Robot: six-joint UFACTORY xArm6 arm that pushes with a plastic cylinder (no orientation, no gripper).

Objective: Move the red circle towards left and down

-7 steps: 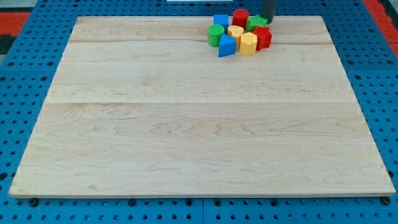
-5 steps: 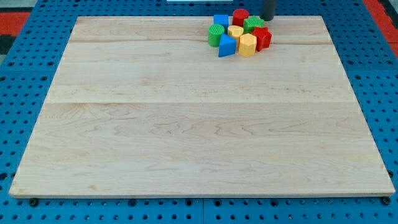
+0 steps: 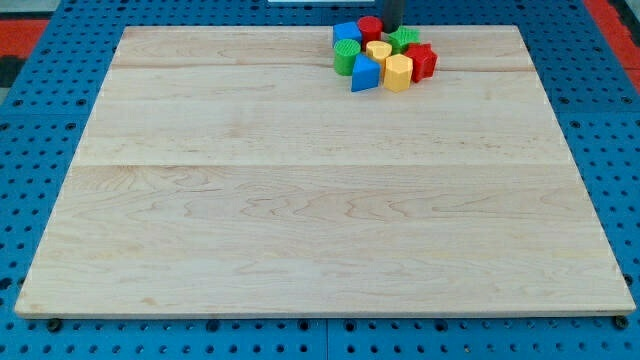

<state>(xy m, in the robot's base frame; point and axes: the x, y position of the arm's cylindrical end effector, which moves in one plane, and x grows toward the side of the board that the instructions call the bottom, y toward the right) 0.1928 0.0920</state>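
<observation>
So the red circle sits right at the far edge of the tabletop, a bit right of center, and it's the topmost piece of a tight cluster. My tip is touching or just beside its right side, tucked between it and the green block. No claw on this rig, just the rod, so nothing is open or clenched.

Tricky part, I think: left and down of the red circle is crowded. The blue block is just beside it on the left, another green block and the yellow block sit right below it. Farther out are a blue wedge, a yellow hexagon-ish block and a red star-like block.

A straight diagonal shove would probably drag neighbors along. I'd get the tip on the circle's upper right and push slowly, correcting if it slips off.
</observation>
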